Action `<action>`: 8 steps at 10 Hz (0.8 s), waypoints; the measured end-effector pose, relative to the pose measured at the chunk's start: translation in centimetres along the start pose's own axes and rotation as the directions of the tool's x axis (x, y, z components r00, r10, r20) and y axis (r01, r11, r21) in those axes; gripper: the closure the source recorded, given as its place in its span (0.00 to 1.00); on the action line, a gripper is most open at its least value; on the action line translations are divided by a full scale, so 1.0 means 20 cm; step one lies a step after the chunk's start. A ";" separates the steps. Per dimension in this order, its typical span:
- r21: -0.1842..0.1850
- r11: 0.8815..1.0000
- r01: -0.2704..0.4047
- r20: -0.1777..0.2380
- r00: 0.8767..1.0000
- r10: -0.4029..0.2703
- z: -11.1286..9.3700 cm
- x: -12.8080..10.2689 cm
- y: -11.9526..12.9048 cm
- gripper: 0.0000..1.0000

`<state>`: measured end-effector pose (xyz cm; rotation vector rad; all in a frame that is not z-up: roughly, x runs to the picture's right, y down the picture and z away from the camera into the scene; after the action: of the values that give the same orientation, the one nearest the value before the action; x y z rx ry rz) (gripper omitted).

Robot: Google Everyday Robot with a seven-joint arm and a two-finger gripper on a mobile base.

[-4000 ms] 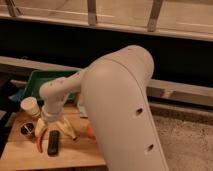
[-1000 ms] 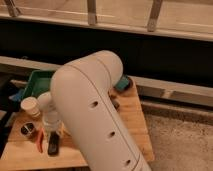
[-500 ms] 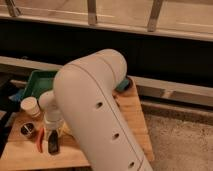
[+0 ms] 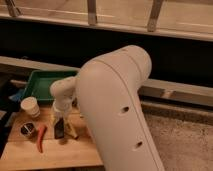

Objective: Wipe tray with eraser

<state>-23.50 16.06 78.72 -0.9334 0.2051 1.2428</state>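
Gripper [image 4: 59, 134] points down over the wooden table [image 4: 75, 152], its jaws closed tight on the dark eraser [image 4: 59, 127] held between them; whether the eraser touches the wood cannot be told. Behind the jaws, near but apart, lies the green tray [image 4: 42, 85]. Left of the jaws are a white cup [image 4: 30, 106], a small bowl [image 4: 27, 129] and a carrot [image 4: 41, 138].

No text, label, brand, number or sign can be read anywhere. The gripper [image 4: 59, 127], jaws closed on the small flat dark rectangular eraser [image 4: 59, 133] low over the wooden table [image 4: 65, 156], bears no legible marking. Neither does the shallow green plastic tray [image 4: 37, 82] behind the jaws.
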 end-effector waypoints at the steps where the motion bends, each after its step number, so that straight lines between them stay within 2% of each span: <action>1: -0.016 1.000 -0.001 0.035 0.999 0.002 -0.07 -0.06 -0.04 1.00; 3: -0.043 0.999 0.010 0.122 0.992 -0.004 -0.24 -0.21 -0.11 1.00; 5: -0.064 0.998 0.020 0.197 0.980 -0.007 -0.41 -0.33 -0.16 1.00; 8: -0.066 0.998 0.023 0.201 0.980 -0.009 -0.42 -0.34 -0.16 1.00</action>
<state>-20.36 5.25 79.06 -0.8601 -0.0043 1.3265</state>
